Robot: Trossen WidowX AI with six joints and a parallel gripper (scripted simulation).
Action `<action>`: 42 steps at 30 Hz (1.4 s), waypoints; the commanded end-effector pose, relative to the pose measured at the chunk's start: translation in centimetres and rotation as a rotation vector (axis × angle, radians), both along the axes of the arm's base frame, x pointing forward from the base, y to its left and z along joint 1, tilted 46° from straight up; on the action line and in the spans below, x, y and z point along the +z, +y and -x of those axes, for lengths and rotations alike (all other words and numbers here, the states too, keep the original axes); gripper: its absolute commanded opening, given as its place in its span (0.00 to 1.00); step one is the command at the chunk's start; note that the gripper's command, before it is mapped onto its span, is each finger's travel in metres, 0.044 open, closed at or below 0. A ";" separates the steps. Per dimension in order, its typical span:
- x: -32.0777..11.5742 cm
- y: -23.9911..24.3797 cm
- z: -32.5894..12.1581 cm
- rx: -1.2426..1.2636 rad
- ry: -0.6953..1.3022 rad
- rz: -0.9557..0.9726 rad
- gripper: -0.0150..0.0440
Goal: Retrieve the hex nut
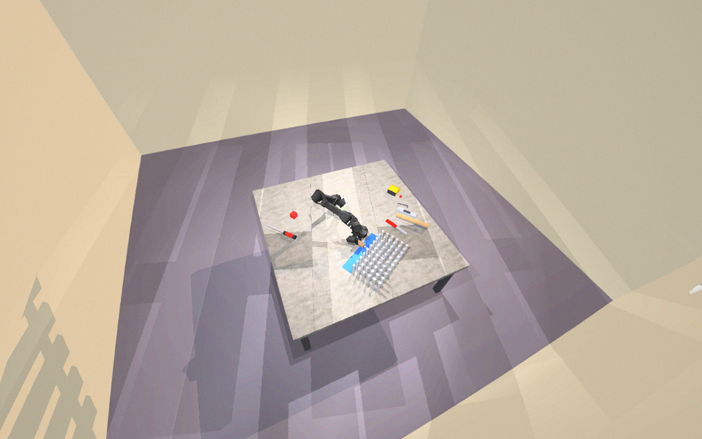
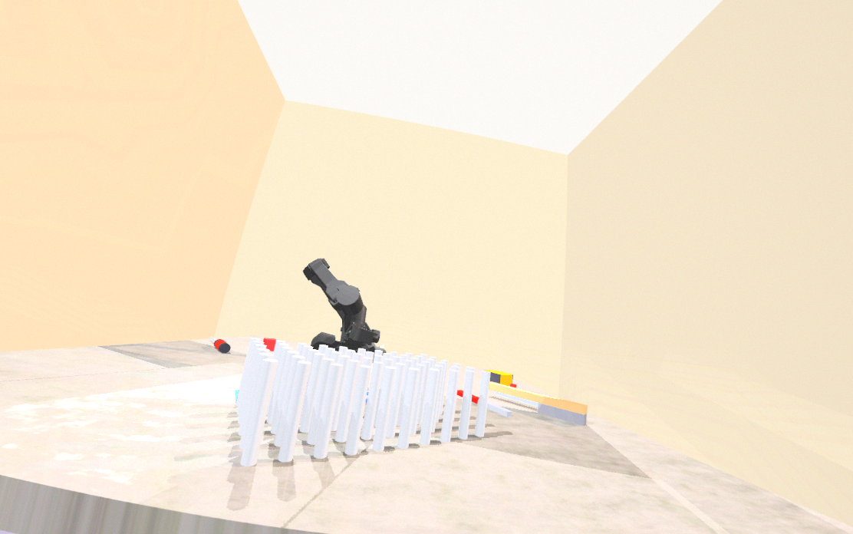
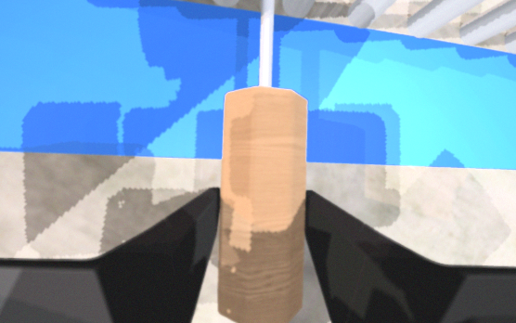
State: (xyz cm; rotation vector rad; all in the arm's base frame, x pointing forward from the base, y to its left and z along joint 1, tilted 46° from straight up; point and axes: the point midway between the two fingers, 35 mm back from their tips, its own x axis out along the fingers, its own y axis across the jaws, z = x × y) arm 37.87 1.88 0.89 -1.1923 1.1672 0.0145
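My gripper is shut on the wooden handle of a tool, also seen in the top view. The tool's thin metal shaft points away over the blue taped strip toward the spacers. Its far end is out of the wrist view, and I cannot tell how it ends. The pale metal spacers stand upright in rows behind the strip. In the exterior view they hide the gripper and the tool. The hex nut cannot be made out in any view.
A red-handled tool, a wooden-coloured bar, a grey and white tool and a yellow block lie to one side of the spacers. A screwdriver and a red cube lie on the other side.
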 end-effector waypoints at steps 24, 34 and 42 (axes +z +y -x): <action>0.7 -0.8 1.4 0.003 0.001 -0.002 0.25; 1.0 -1.0 2.0 0.002 0.002 -0.002 0.25; 1.1 -1.2 2.3 0.002 0.002 -0.001 0.25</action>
